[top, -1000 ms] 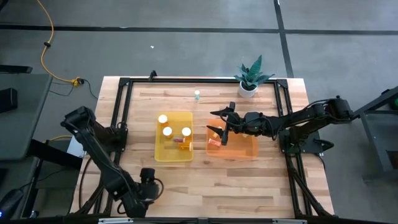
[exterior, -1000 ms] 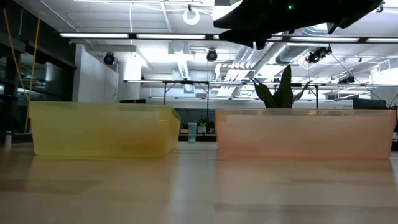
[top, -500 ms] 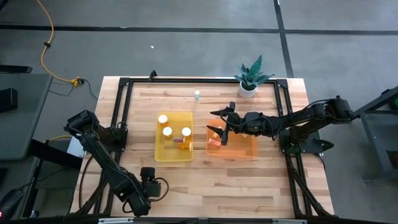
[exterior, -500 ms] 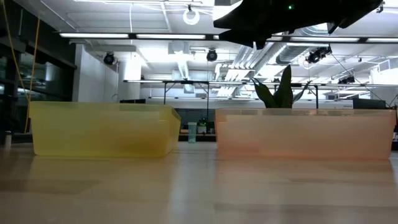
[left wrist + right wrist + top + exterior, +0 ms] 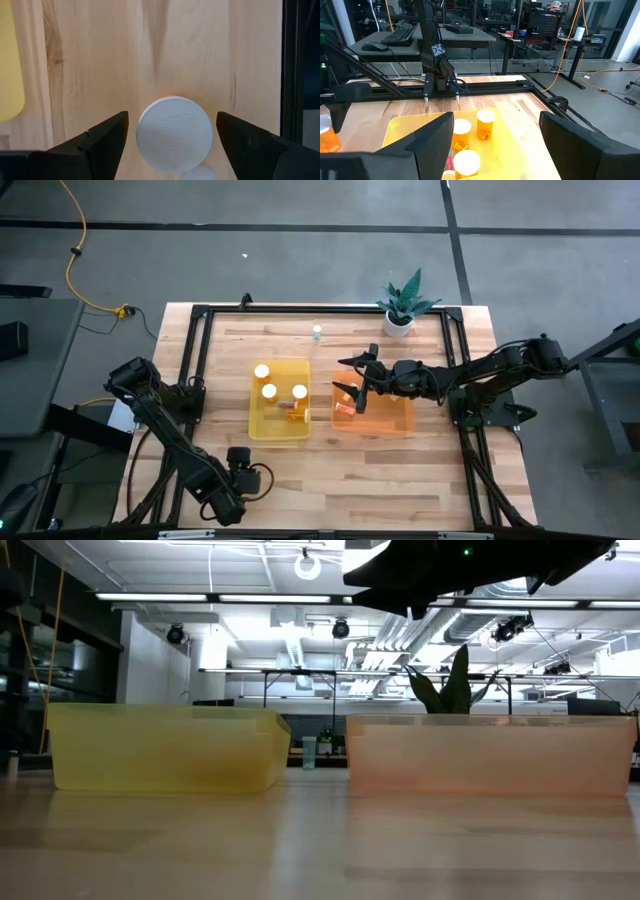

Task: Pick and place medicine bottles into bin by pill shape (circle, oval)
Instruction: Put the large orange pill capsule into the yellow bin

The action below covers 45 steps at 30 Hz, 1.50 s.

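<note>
at the table's front edge, left of centre, the left gripper (image 5: 252, 480) is pointing down with its fingers (image 5: 97, 142) spread wide and grasping nothing; in its wrist view a white-capped bottle (image 5: 174, 131) is standing upright on bare wood between them, untouched on either side, with a second pale cap (image 5: 199, 174) just showing beside it. that bottle is looking like the next pick. toward the middle of the table, the yellow bin (image 5: 254, 420) is already holding several amber bottles: three white caps (image 5: 268, 391) standing upright and at least one bottle lying on its side near the bin's right wall. a small clear bottle (image 5: 317, 333) is waiting alone near the table's back edge, well apart from both bins. just right of the yellow bin, the orange bin (image 5: 400, 424) is holding at least one amber bottle (image 5: 344, 409) by its left wall. the right gripper (image 5: 357, 385) is hovering over that bin's left end, fingers (image 5: 427, 137) released and empty, well above the rim in the low view. the sorting is appearing well underway but unfinished, with at least three bottles outside the bins. a potted plant (image 5: 402, 305) is sitting at the back right.
</note>
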Each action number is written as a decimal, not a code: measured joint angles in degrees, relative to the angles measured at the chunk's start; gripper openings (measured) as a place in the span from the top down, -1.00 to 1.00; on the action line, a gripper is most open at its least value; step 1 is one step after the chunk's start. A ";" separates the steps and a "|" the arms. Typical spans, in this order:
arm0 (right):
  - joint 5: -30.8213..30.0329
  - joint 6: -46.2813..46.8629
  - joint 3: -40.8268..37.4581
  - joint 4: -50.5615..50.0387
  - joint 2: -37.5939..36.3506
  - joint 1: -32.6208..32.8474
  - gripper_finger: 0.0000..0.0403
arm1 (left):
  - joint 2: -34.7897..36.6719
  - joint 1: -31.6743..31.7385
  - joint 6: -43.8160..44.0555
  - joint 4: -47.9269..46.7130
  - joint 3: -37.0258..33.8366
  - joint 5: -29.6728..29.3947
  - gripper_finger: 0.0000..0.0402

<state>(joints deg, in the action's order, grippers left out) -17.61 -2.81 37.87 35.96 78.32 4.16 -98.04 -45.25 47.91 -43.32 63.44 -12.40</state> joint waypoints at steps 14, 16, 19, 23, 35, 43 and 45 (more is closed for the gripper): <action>0.00 0.02 0.00 -0.02 0.00 0.00 -0.42 | 0.46 1.04 -2.95 -0.68 0.03 -0.20 0.10; 0.00 0.02 0.00 -0.02 0.00 0.00 -0.42 | 1.41 1.37 -4.27 -2.71 0.81 -0.29 0.09; 0.00 0.02 0.00 0.00 0.00 0.00 -0.42 | 3.60 2.32 -7.10 -7.86 3.52 -2.74 0.02; 0.00 0.02 0.00 0.02 0.00 0.00 -0.42 | 8.33 4.19 -13.04 -15.88 8.20 -12.29 0.01; 0.00 0.02 0.00 -0.19 0.00 -0.01 -0.42 | 15.23 28.69 -29.61 -20.15 7.42 -12.08 0.01; 0.00 0.04 0.00 -1.34 0.00 0.00 -0.42 | 14.14 40.05 -34.63 -12.31 -5.38 1.48 0.01; 0.00 0.04 0.00 -2.19 0.00 -0.02 -0.42 | 14.14 40.55 -34.63 -7.18 -7.71 1.38 0.01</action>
<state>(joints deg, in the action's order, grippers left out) -17.61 -2.76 37.87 33.77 78.32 4.15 -83.90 -4.70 13.28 -50.50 55.73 -11.03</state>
